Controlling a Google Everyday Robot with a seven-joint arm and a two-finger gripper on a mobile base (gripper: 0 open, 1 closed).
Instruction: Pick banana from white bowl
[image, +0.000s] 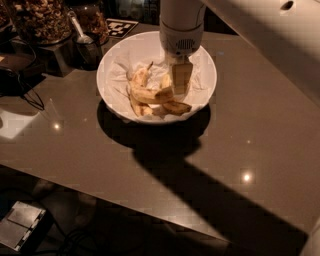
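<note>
We find the tool (180, 85) lowered inside the wide, glossy white bowl (206, 60), right of centre, hanging from the pale arm above. Whether it is apart or together we cannot tell. The long, split-open yellow banana peel with brown freckles (150, 95) lies on the crumpled white paper lining (117, 75), its long axis running roughly left to right across the bowl. Its right end sits just beside the tool's tip, while the body stretches away to the left. We judge the grasp turns on shifting slightly left over that end. The bowl rests on the brown glossy tabletop (250, 125).
</note>
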